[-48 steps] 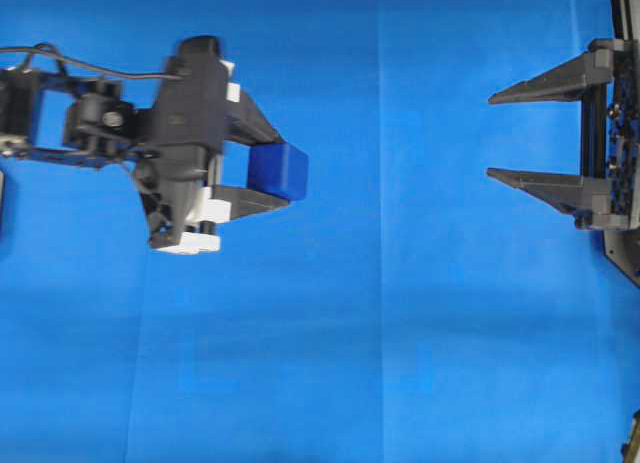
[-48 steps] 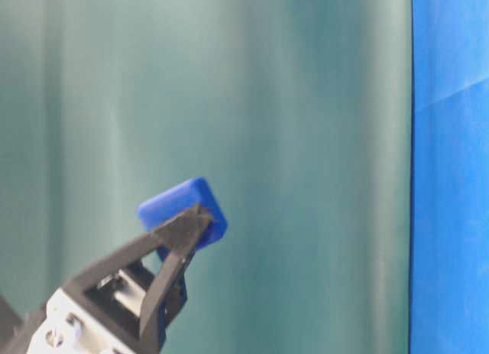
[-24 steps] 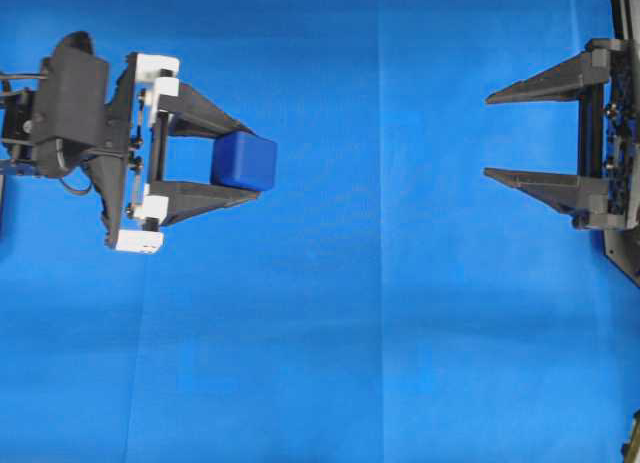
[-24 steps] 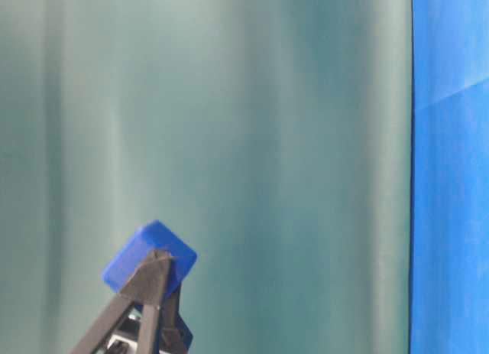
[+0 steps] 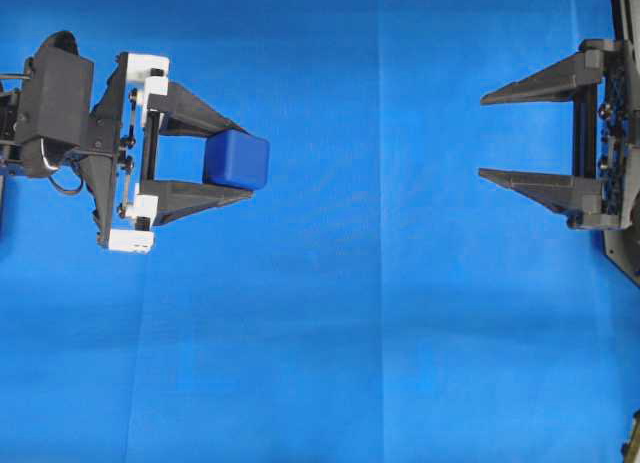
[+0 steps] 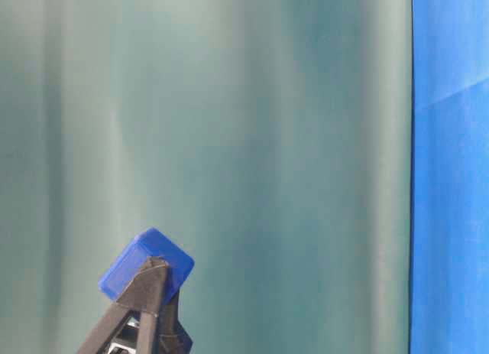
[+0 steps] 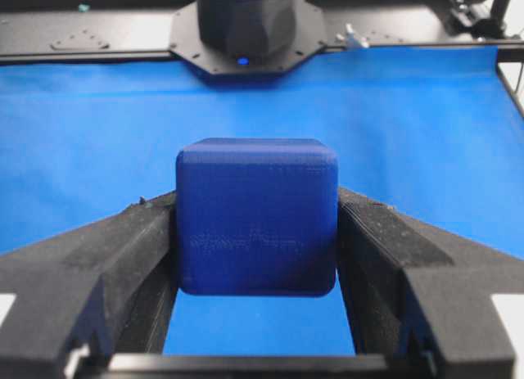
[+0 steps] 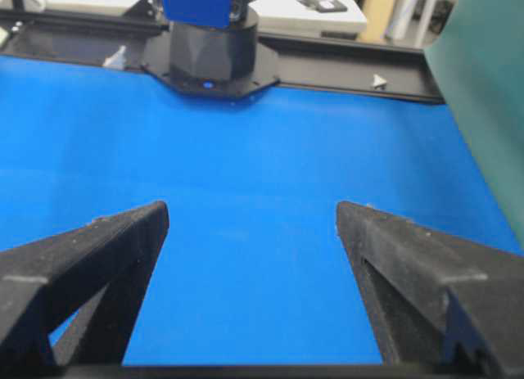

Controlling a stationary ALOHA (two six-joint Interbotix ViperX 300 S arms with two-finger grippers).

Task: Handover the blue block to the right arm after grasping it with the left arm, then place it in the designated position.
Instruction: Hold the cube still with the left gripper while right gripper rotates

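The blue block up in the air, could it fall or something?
It might. The left tool pinches the blue block only near its fingertips, lifted off the blue cloth, so a jolt could drop it. The right tool waits open far across the cloth; a badly lined-up handover could knock the block loose.

My overhead view looks straight down on the bench (image 5: 330, 333). The table-level one sits low and close, facing a teal curtain (image 6: 229, 140). Each wrist camera looks out along its own jaws toward the opposite arm's base. Overhead, table-level and left wrist views share the blue block (image 5: 236, 160).
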